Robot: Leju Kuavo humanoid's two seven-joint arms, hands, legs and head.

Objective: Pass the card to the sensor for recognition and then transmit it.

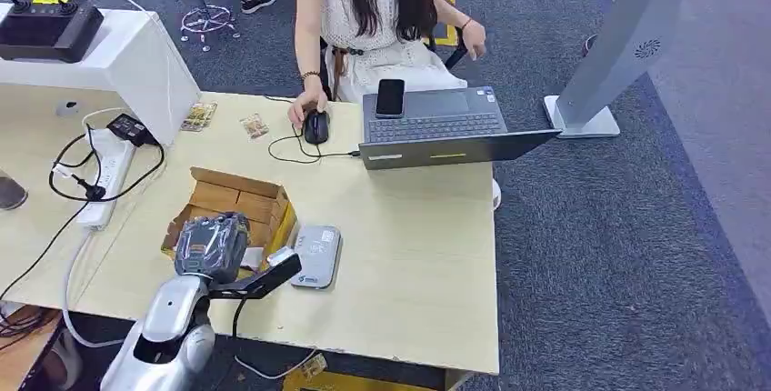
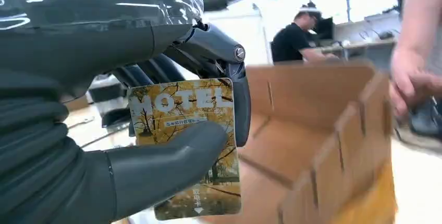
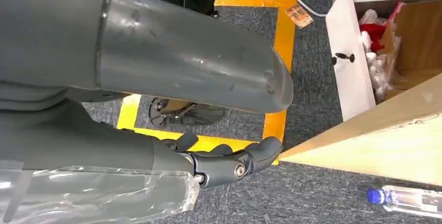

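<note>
The left hand (image 1: pixel 211 244), lower left of the head view, is pinching the card (image 2: pixel 185 140) beside the box (image 1: pixel 233 212), the thumb covering its middle. The sensor (image 1: pixel 315 255) is lying just right. The right hand (image 3: pixel 219 164) is holding nothing, fingers loosely apart.

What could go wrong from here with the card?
The left hand pinches the card only between thumb and fingers, so it might slip and drop into the open box beside it. The reader lies close to the box, so the hand could nudge either one.
</note>
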